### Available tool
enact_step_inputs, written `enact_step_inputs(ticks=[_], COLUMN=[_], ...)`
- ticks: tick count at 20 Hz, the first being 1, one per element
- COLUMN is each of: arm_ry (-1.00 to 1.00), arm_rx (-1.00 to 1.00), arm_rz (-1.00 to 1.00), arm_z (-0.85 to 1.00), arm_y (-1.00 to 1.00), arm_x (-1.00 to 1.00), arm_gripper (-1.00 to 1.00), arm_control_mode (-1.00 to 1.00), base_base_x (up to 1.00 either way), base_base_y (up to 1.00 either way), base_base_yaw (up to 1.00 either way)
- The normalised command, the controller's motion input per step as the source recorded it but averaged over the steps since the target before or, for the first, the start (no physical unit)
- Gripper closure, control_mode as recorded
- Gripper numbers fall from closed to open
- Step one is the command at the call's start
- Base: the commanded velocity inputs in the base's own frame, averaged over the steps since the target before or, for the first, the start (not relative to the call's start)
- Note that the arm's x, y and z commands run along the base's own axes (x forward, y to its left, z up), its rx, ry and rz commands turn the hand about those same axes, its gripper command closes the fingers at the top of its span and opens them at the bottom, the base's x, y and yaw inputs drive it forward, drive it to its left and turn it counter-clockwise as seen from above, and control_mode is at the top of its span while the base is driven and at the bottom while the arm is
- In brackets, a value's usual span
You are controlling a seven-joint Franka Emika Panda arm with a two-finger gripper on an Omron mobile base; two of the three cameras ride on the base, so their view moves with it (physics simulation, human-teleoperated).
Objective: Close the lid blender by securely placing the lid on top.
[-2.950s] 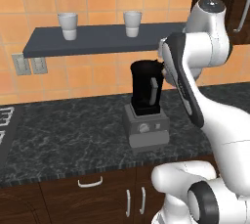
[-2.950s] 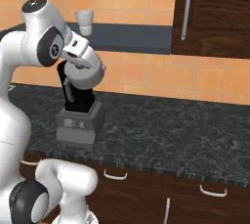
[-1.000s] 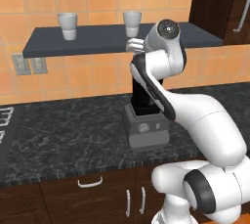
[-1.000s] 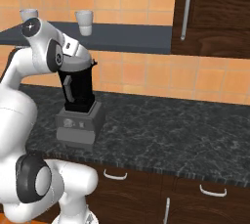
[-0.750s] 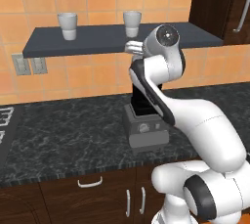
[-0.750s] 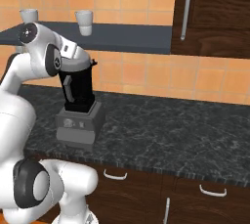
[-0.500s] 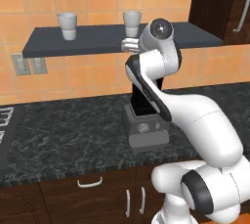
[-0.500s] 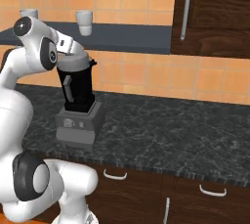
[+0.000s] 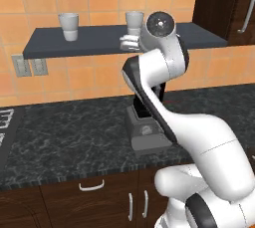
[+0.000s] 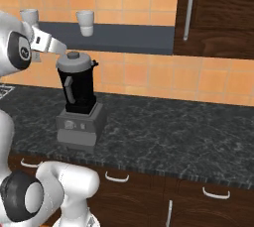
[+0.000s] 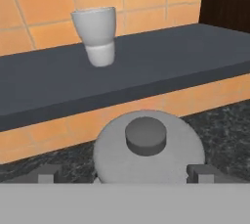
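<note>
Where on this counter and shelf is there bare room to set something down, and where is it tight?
The counter is bare right of the blender, up to the tiled wall. Left of the blender it is bare up to the stove edge. The shelf is free between the two cups. It is tight around the lid.

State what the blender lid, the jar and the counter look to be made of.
Lid: matte grey, probably plastic; flat shading, no glints. Blender jar: dark, glossy, likely tinted plastic or glass; it cannot be told which. Counter: black stone-like slab, mottled with pale veins, perhaps granite. All rendered, so these are only looks.
</note>
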Motion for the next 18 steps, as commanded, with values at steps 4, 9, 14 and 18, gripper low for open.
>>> enact_step_inputs(ticks=[4,9,14,18], arm_ry=[-0.03,0.03,0.01,0.0], arm_rx=[-0.06,-0.05,0.04,0.0], arm_rz=[0.0,0.0,0.0,0.0], arm_z=[-0.67,-0.91,0.0,0.0], arm_y=[0.95,0.54,0.0,0.0], arm_x=[-1.0,-0.8,0.0,0.0], arm_gripper=[-1.0,-1.0,-1.0,-1.0], arm_control_mode=[-1.0,-1.0,-1.0,-1.0], base_base_x=[0.0,0.0,0.0,0.0], base_base_y=[0.0,0.0,0.0,0.0], base_base_yaw=[0.0,0.0,0.0,0.0])
